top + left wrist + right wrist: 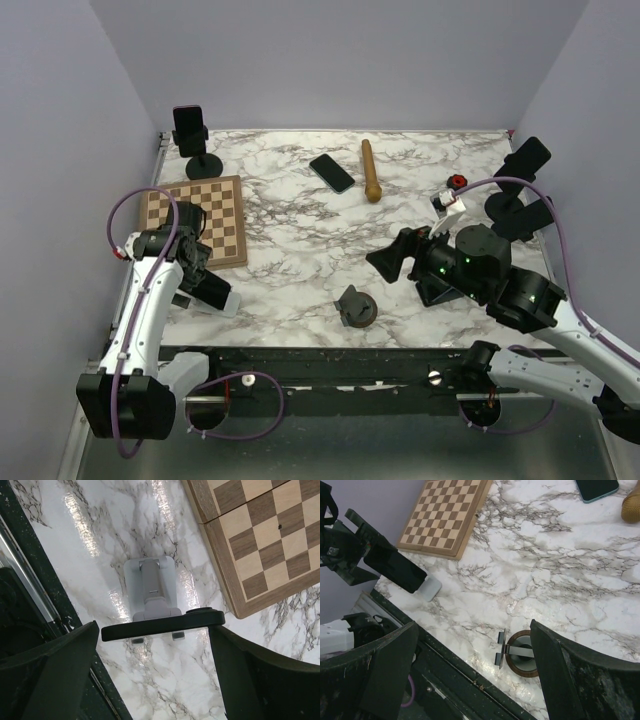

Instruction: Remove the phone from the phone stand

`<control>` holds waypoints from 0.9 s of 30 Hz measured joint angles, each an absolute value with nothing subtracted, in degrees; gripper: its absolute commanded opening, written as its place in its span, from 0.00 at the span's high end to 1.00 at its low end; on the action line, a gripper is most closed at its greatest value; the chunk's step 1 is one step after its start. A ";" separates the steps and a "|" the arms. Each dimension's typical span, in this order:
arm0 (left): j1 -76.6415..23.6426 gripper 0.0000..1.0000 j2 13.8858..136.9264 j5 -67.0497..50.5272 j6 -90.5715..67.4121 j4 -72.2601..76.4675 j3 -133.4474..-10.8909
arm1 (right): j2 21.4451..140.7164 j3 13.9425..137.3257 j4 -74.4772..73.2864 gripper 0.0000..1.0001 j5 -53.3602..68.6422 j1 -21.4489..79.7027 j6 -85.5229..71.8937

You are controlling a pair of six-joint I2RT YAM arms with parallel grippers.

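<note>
A black phone (203, 284) leans on a small white-grey stand (228, 304) at the table's near left, beside the chessboard. In the left wrist view the phone shows edge-on (162, 624) above the stand (151, 589). My left gripper (190, 272) is open. Its fingers (55, 670) stand on either side of the phone's upper edge, and I cannot tell whether they touch it. In the right wrist view the phone (395, 565) rests on the stand (431, 588). My right gripper (385, 262) is open and empty above the table's middle.
A chessboard (195, 218) lies at the left. An empty dark round stand (357, 310) sits near the front edge. A second phone (332, 172) and a wooden stick (371, 170) lie at the back. A clamped phone on a black stand (190, 132) is back left. Black stands (522, 185) are at the right.
</note>
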State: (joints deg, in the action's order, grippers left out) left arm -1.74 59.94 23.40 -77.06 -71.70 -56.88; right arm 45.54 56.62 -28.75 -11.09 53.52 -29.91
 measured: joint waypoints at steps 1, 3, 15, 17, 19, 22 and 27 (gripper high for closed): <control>-1.83 0.01 60.12 23.46 -77.45 -71.77 -56.88 | 45.45 56.62 -28.75 0.00 -11.09 53.52 -29.91; -2.00 0.01 60.71 23.59 -78.56 -72.03 -56.88 | 45.28 56.62 -28.77 0.00 -11.09 53.52 -29.91; -2.76 0.12 62.02 26.96 -83.88 -73.73 -56.88 | 45.01 56.62 -28.77 0.00 -11.09 53.52 -29.91; -2.94 0.16 62.26 27.77 -84.31 -73.93 -56.88 | 44.99 56.62 -28.77 0.00 -11.09 53.52 -29.91; -3.16 0.19 62.83 28.71 -84.71 -74.17 -56.95 | 44.99 56.62 -28.77 0.00 -11.09 53.52 -29.91; -3.66 0.28 63.75 29.63 -85.30 -74.54 -57.41 | 44.97 56.62 -28.77 0.00 -11.09 53.52 -29.93; -5.28 0.38 64.40 31.24 -85.82 -75.72 -57.71 | 44.82 56.62 -28.77 0.00 -11.09 53.52 -29.95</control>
State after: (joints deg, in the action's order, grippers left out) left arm -5.28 64.40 31.24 -85.82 -75.72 -57.71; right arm 44.82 56.62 -28.77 -11.09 53.52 -29.95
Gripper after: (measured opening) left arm 0.810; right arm 0.998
